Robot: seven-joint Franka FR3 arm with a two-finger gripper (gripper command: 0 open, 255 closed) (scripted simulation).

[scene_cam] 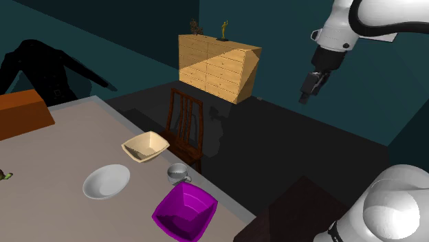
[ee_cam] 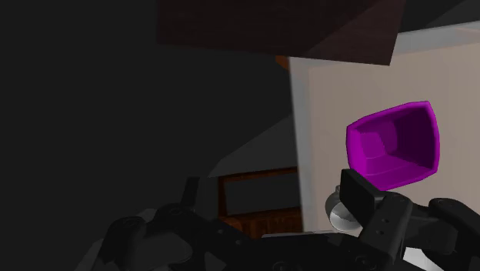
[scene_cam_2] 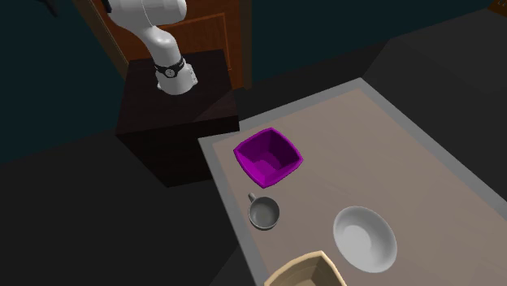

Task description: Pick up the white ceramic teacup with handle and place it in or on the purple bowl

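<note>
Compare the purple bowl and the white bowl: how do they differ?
The purple bowl is squarish with steep walls; the white bowl is round and shallow. The purple bowl sits at the corner of the table nearest the stand; the white bowl lies farther along. Both stand upright and empty.

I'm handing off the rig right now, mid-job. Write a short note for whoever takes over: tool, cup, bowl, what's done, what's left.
Tool: open and empty, held high and away from the cup.
Teacup: upright on the table near its edge, beside the purple bowl but not touching it.
Purple bowl: empty, at the table corner nearest the stand.
Done: nothing yet; the cup has not been grasped.
Left: bring the tool down to the cup, grasp it, lift it and set it in the bowl.
</note>
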